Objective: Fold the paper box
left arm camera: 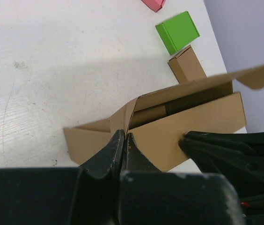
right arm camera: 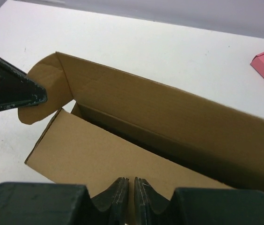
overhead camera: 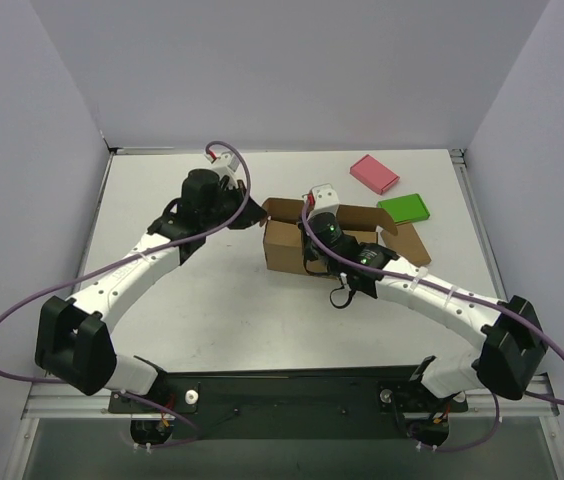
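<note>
We've got the paper box lying left-to-right mid-frame. The right gripper is up against its near long wall, and the left gripper, clenched on a flap, sits at its left end.

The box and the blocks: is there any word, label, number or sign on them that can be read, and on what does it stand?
None can be read.
The box is plain brown cardboard; the pink block, green block and small brown block show bare faces.
Nothing else in view carries readable text.
</note>
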Tool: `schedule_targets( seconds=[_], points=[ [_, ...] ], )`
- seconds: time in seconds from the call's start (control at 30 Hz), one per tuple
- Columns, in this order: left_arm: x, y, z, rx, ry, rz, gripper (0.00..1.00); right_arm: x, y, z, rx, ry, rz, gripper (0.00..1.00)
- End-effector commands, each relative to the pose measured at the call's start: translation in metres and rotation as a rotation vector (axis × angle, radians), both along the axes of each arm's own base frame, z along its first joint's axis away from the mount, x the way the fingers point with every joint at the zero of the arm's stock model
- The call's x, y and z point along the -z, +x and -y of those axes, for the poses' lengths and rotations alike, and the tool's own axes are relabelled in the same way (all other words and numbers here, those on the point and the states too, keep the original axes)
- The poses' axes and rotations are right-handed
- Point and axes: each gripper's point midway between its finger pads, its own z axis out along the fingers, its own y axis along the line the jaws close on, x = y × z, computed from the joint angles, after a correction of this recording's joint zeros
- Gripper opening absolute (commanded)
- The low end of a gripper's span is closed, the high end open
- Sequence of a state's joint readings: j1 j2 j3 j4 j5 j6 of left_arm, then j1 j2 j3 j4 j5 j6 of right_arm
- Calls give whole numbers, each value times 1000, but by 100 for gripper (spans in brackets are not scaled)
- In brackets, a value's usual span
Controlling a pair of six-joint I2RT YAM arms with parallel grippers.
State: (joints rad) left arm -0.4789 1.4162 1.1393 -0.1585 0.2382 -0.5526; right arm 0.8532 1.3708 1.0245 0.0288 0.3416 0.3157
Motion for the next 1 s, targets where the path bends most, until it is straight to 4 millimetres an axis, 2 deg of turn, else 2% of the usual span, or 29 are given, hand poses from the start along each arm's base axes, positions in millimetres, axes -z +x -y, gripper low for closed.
schedule_targets(
  seconds=[0.0, 0.07, 0.2, 0.43, 0.57, 0.73, 0.97],
  points=[
    [-32, -6, 23, 48, -82, 61, 0, 78, -31, 23, -19, -212, -215, 13],
    [-39, -5, 24, 66, -60, 71, 0, 81, -32, 23, -18, -222, -219, 13],
    [-41, -7, 26, 91, -49, 67, 0, 82, -31, 30, 24, -234, -226, 11],
    [-18, -15, 29, 141, -19, 16, 0, 73, -28, 34, 63, -229, -234, 11],
    [-15, -19, 25, 121, 11, 22, 0, 65, -24, 35, 84, -214, -226, 11],
    [-1, -25, 22, 76, 29, 28, 0, 64, -21, 35, 96, -209, -231, 11],
    [12, -36, 32, 67, 14, 21, 0, 66, -20, 33, 98, -211, -239, 11]
  ],
)
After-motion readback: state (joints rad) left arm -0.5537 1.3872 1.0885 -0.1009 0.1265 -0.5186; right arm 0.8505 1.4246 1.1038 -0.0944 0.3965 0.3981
